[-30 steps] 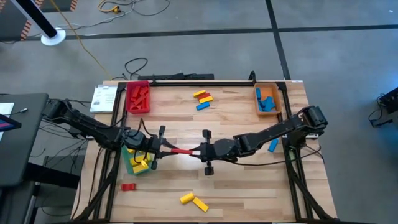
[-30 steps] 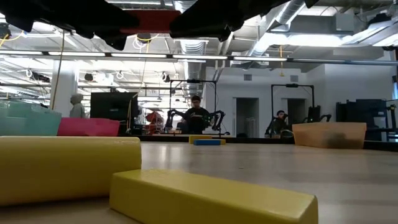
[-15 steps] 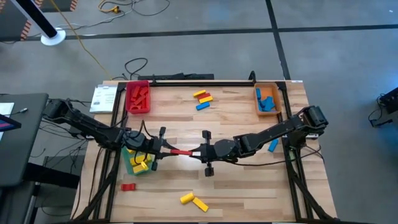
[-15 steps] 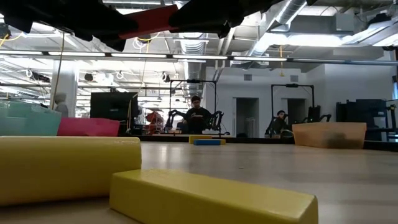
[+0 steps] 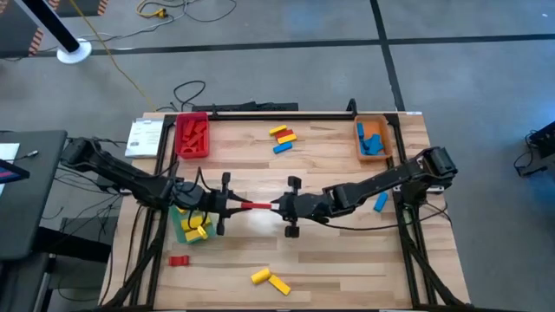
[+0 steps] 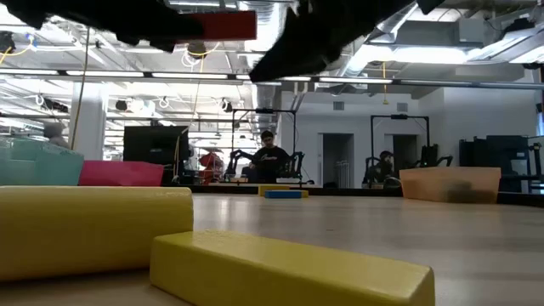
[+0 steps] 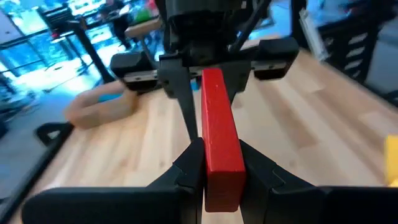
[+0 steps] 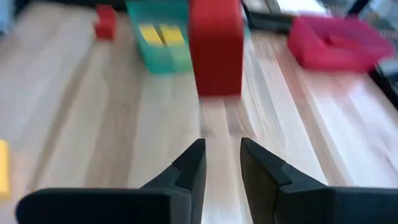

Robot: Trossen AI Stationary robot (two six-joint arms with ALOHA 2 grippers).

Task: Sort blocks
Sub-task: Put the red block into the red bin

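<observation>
The wooden table is big and pale, with a grey floor around it. In the low view, the room behind is a wide workshop with bright ceiling lights, and a person stands far back.

The low view cuts both arms off at the top, so they show only as dark shapes. The green tray is partly hidden under the left arm.

Three trays sit on the table. The red tray holds red blocks, the orange tray holds blue blocks, and the green tray holds yellow ones. A small pile of yellow, red and blue blocks lies between the far trays. One blue block lies by the right arm. A red block and two yellow blocks lie near the front edge (those yellow ones fill the low view).

The left gripper is in the middle of the table, squeezed tight on a red bar held up off the wood. The right gripper is just past the bar's far end, with its fingers a little apart and not touching it.
</observation>
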